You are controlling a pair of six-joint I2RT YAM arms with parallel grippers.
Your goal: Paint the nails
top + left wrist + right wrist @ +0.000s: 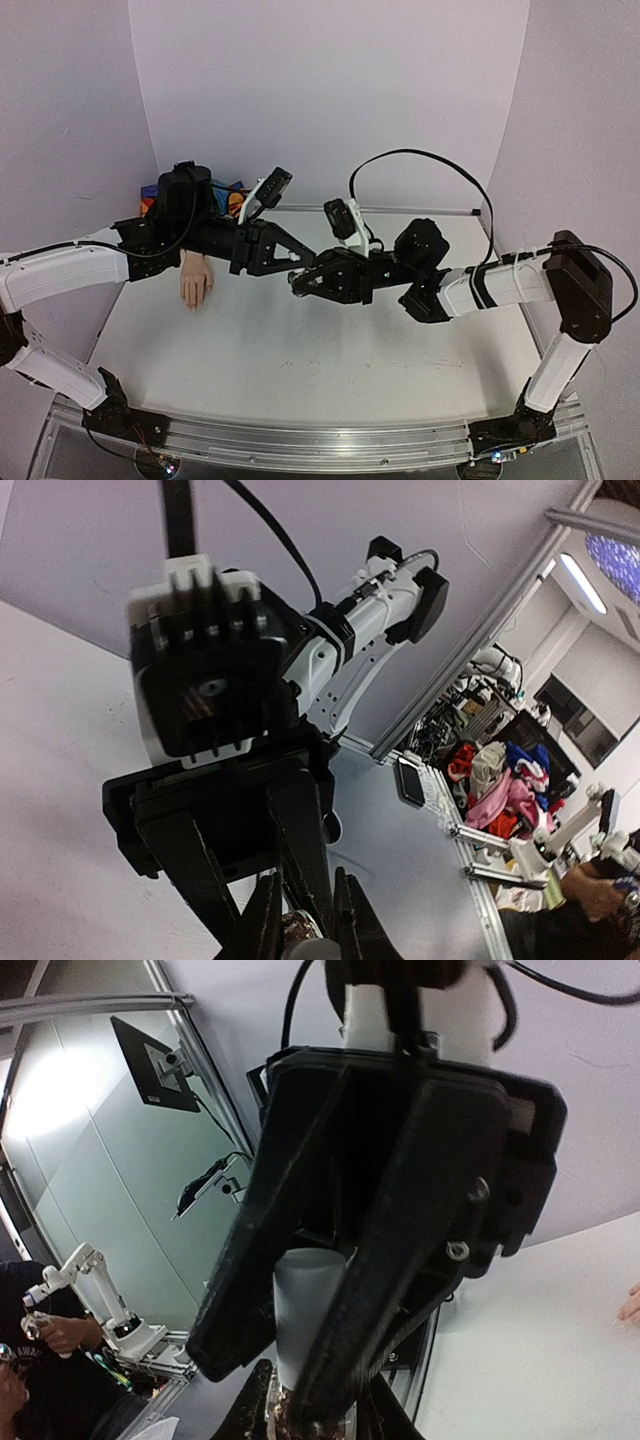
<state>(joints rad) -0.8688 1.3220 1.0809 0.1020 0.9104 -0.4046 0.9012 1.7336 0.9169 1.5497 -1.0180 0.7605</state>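
Observation:
The pale mannequin hand (195, 280) lies on the white table at the left, fingers toward me; its nails are too small to make out. Its striped sleeve (232, 195) is mostly hidden behind my left arm. Some fingertips show at the right edge of the right wrist view (632, 1305). My two grippers meet above the table's middle. My left gripper (296, 263) (305, 925) is shut on the small bottle's white cap (305, 1305) (318, 948). My right gripper (297, 284) (305, 1420) is shut on the bottle's brownish glittery body (288, 1415) (298, 927).
A metal rail (440, 210) runs along the table's back edge and another (320, 440) along the front. Purple walls close in the back and sides. Small colourful objects (148, 205) sit at the back left corner behind my left arm.

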